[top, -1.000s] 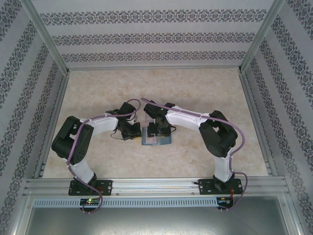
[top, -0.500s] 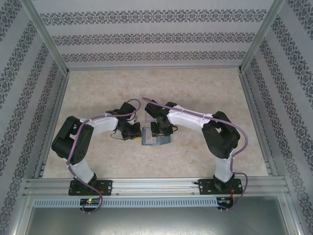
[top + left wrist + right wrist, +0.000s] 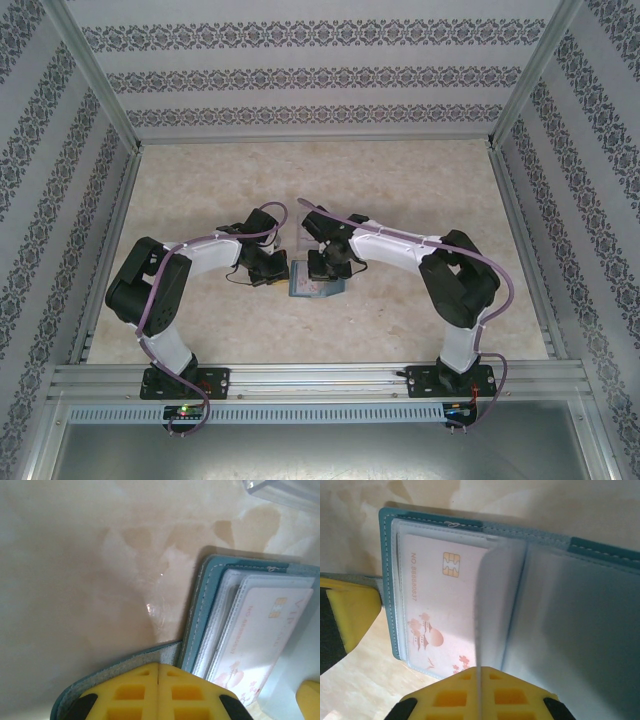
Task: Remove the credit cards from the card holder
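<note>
The teal card holder [image 3: 318, 287] lies open on the table between both arms. In the left wrist view its stitched edge [image 3: 200, 610] frames a pinkish-white credit card [image 3: 260, 625] in a clear pocket. My left gripper [image 3: 159, 666] is shut, tips together on the holder's teal side flap [image 3: 125, 662]. The right wrist view has the same card [image 3: 437, 605] with chip and pink drawings in the holder's [image 3: 600, 550] left half. My right gripper [image 3: 480, 669] is shut on a thin grey inner leaf [image 3: 487, 605] that stands edge-on from the spine. A yellow left fingertip [image 3: 350, 615] sits beside the holder.
A clear plastic tray corner [image 3: 285, 490] lies just beyond the holder. Beige marbled tabletop [image 3: 420, 190] spreads around, fenced by aluminium rails and patterned walls. A yellow right fingertip [image 3: 310, 695] shows at the left wrist view's corner.
The right gripper has closed from wide apart onto the holder's inner leaf, its arm shifting slightly. The left arm has stayed put.
</note>
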